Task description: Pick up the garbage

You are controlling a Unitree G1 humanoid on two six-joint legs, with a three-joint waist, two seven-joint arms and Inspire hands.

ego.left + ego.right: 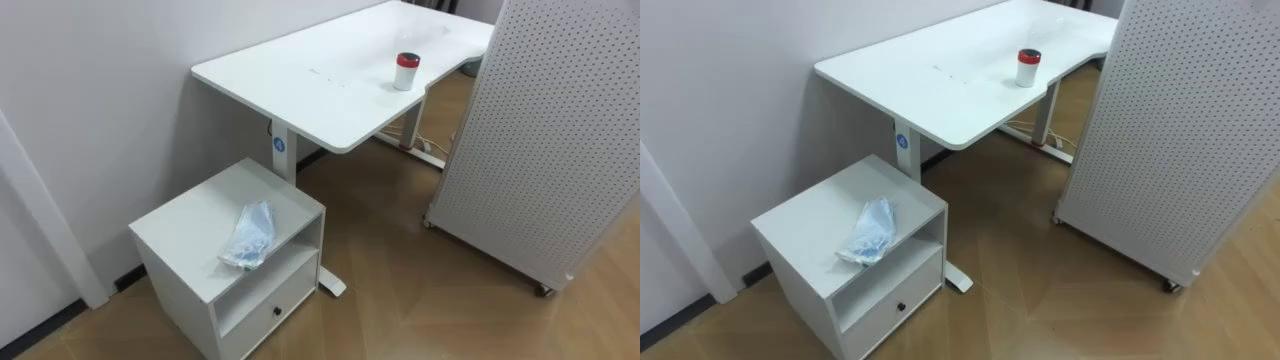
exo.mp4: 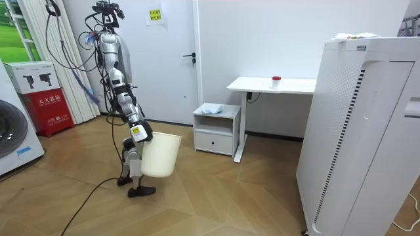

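On the wooden floor, well apart from the cabinet point(image 1: 200, 215), has the right hand point(image 2: 137, 132) up at the rim of a white bin point(image 2: 161, 154) carried low in front, taking the side from the way the body stands. Cannot tell from the room view whether the fingers are curled over that rim or laid flat against it. Stands upright, facing the cabinet and the tabletop point(image 1: 320, 80) beyond it along the wall.

Looks like the very start of the job: nothing picked yet, and no way to see inside the bin. Leaves the approach, the reach, the grasp and the drop into the bin all to do.

Shows the garbage point(image 1: 249, 236) lying on top of the cabinet, toward its front edge, above the open shelf and the drawer point(image 1: 270, 300): a crumpled, see-through plastic wrapper, bluish-white, flattened, longer than wide. Seems light and limp, likely to slide or crumple under a grip.

Shows too a small white can point(image 1: 407, 71) with a red band and dark lid, upright on the tabletop, well apart from the wrapper; cannot tell whether it counts as garbage. At the right, a perforated white panel point(image 1: 540, 150) on castors.
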